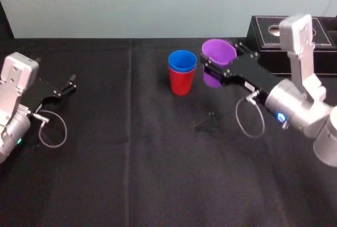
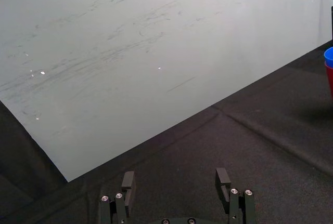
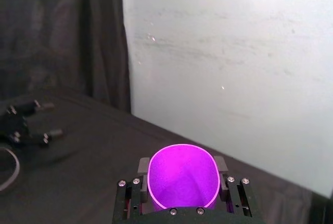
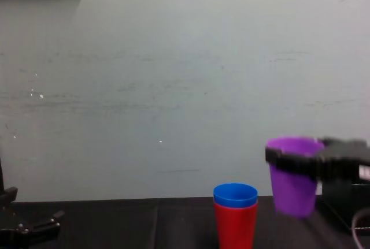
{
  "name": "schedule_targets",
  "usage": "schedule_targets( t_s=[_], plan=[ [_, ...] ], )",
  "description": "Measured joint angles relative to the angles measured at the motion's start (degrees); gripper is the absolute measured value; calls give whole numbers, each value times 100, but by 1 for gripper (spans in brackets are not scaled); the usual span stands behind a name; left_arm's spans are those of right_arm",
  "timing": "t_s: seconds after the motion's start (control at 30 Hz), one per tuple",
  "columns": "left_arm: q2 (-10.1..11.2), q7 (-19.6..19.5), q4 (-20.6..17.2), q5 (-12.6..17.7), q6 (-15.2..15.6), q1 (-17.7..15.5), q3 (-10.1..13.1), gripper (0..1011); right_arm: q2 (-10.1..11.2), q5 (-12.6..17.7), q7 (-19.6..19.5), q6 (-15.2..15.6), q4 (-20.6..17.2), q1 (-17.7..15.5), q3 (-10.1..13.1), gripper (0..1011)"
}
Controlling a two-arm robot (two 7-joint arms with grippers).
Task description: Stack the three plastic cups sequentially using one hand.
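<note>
There are 3 plastic cups: 1 red cup (image 1: 181, 85), 1 blue cup (image 1: 182, 61), 1 purple cup (image 1: 218, 51). There are 2 grippers, the left gripper (image 1: 71, 83) and the right gripper (image 1: 220, 65), and 1 black box (image 1: 266, 31).

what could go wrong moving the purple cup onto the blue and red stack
The right gripper holds the purple cup beside the stack, with its base below the rim of the blue cup. A sideways move now would likely knock over the blue cup and the red cup. The gripper clamps near the purple rim, so it may hit the blue rim before the cup seats. The left gripper sits open, parked far left.
</note>
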Motion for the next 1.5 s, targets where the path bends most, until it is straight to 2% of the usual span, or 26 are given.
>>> schedule_targets(
  t_s=[0.17,0.23,0.47,0.67,0.8,1.13,1.5],
  plan=[
    [0,0,0,0,0,0,0,1005,60,108,16,352,-215,217,-82,738],
    [0,0,0,0,0,0,0,1005,64,160,10,579,-280,398,-162,737],
    [0,0,0,0,0,0,0,1005,-25,188,-39,735,-124,789,-362,738],
    [0,0,0,0,0,0,0,1005,-227,145,-83,511,420,1221,-577,738],
    [0,0,0,0,0,0,0,1004,-324,95,-83,297,747,1370,-665,738],
    [0,0,0,0,0,0,0,1005,-504,-7,-38,-76,1392,1573,-803,738],
    [0,0,0,0,0,0,0,1005,-637,-39,75,-317,1823,1713,-865,738]
  ],
)
